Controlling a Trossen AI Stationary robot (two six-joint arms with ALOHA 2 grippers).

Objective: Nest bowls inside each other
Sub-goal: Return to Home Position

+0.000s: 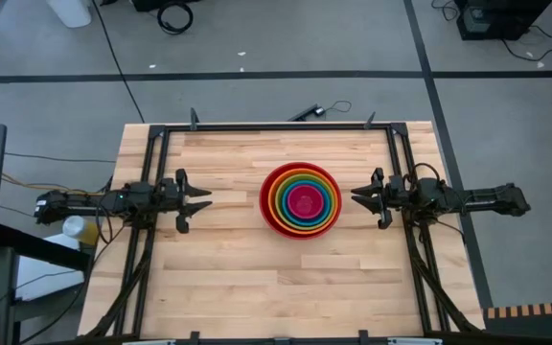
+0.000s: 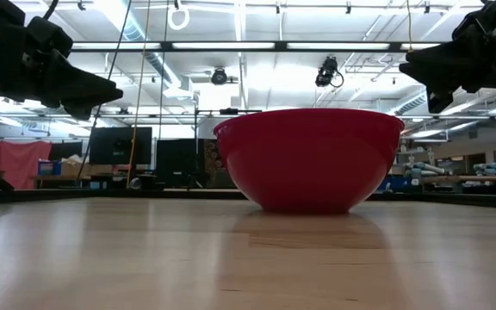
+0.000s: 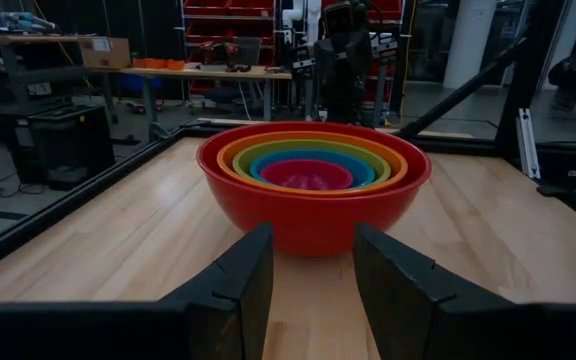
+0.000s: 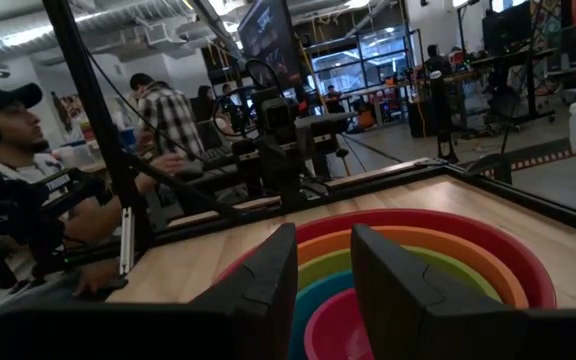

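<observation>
The bowls [image 1: 301,199] stand nested in one stack at the middle of the wooden table. The red bowl [image 3: 313,205] is outermost and rests on its base. Inside it sit orange, lime green and blue bowls, with the magenta-pink bowl [image 3: 306,174] innermost. My left gripper [image 1: 207,201] hovers open over the table to the left of the stack, pointing level at it. My right gripper [image 1: 355,198] hovers open to the right of the stack and faces it the same way. Neither touches a bowl. In the wrist views each pair of fingers [image 3: 313,250] [image 4: 323,245] has bare space between them.
Black frame rails [image 1: 276,126] run along the table's far edge and down both sides by the arm bases. Bare wood [image 1: 286,278] lies between the stack and the near edge. People [image 4: 8,150] sit in the room beyond the table's left side.
</observation>
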